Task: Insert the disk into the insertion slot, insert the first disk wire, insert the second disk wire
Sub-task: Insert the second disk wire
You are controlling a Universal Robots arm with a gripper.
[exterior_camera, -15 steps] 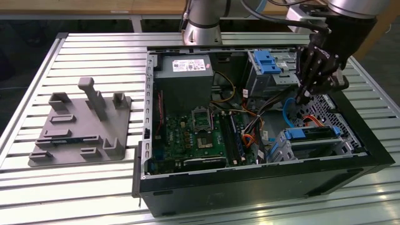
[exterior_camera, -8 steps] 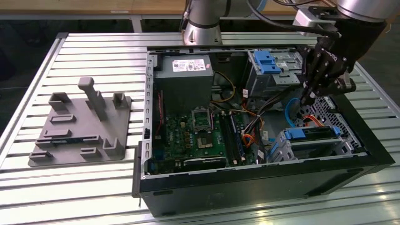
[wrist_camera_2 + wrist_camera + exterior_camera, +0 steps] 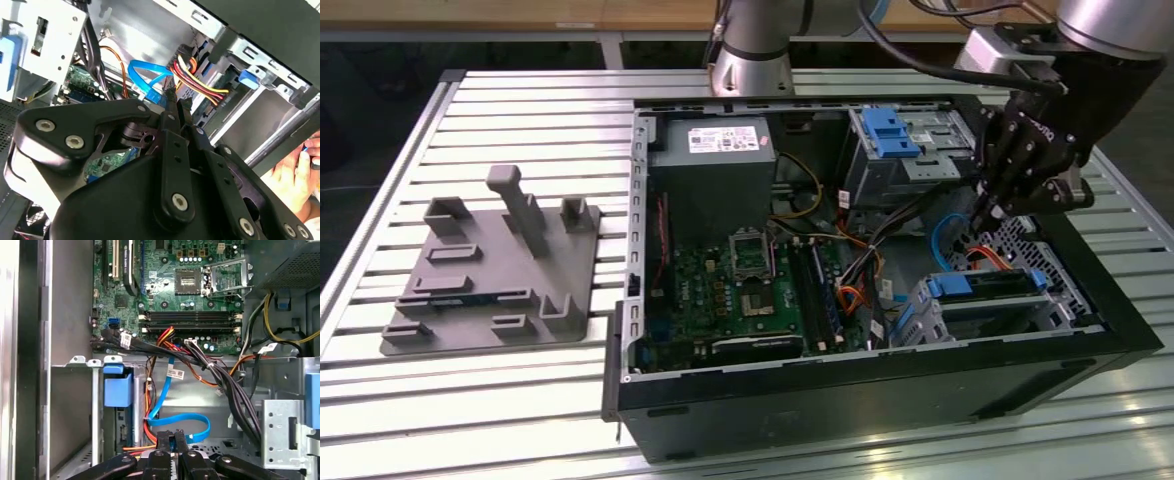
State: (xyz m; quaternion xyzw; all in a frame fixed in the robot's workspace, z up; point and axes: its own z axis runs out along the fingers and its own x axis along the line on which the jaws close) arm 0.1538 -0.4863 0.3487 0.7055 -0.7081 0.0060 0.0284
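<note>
On the exterior view's left, a grey moulded plastic fixture tray (image 3: 487,275) lies on the slatted metal table (image 3: 520,400), just beside the open black computer case (image 3: 854,400). Inside the case sits the green motherboard (image 3: 747,290), and further to the exterior view's right the flat silver hard disk in its bright blue carrier (image 3: 983,285) is already seated in the boxy perforated-metal insertion slot (image 3: 987,315), its long axis running across the case toward the exterior view's right wall. The black pincer (image 3: 987,212) hangs just above and behind the disk, toward the tall bay with the blue latch (image 3: 887,130). In both wrist views its fingers (image 3: 173,440) are drawn together on the end of a flat blue disk wire (image 3: 186,426), which loops between the pincer and the disk's blue carrier tab (image 3: 117,385).
</note>
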